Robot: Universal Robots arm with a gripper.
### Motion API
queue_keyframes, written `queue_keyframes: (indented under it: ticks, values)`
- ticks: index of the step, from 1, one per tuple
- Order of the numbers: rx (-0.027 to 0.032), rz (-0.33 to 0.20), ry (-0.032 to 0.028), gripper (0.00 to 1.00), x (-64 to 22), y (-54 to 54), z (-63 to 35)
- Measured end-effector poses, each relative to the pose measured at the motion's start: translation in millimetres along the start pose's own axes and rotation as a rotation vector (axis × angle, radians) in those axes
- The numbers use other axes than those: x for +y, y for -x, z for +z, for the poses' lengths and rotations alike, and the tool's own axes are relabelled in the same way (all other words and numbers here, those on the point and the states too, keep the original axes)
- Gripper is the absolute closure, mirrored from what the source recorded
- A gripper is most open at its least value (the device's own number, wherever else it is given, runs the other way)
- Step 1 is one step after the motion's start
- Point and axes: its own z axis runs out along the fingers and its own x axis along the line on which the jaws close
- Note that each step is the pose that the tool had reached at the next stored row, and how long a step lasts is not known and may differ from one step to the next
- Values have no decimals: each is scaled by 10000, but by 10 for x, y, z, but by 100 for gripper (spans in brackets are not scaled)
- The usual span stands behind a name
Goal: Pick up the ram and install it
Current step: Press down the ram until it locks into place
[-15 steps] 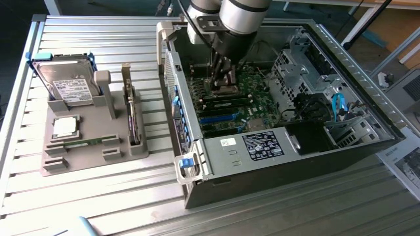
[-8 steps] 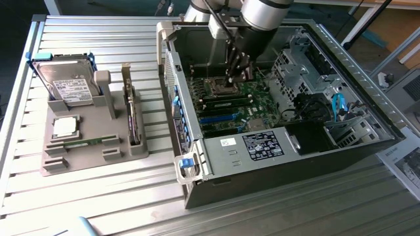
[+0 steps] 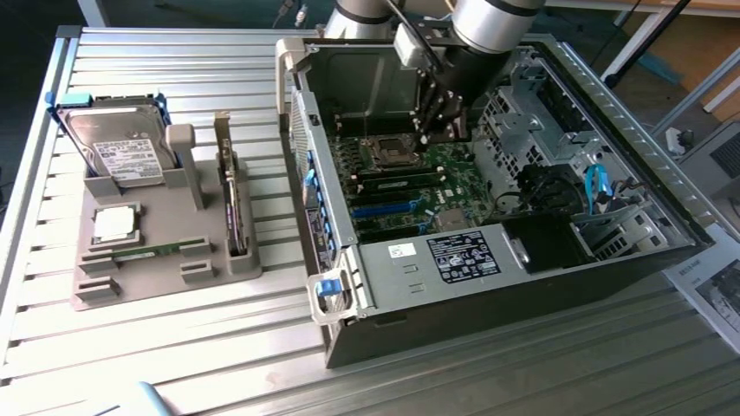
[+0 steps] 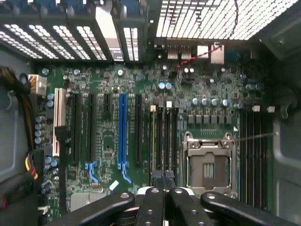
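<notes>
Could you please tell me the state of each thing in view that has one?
computer case: open, side panel off.
processor socket: empty.
ram: lying in the holder, not installed.
hard drive: upright in holder.
processor chip: flat on holder.
card: standing on edge.
gripper: inside the case, above the motherboard.
</notes>
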Motion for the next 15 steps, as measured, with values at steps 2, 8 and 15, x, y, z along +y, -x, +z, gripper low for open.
queue_keyframes:
  ticks: [2, 8, 15]
  values:
    - [0, 0, 17, 90, -21, 0, -2]
    - [0, 1, 20, 90, -26, 0, -2]
    - [0, 1, 19, 90, -26, 0, -2]
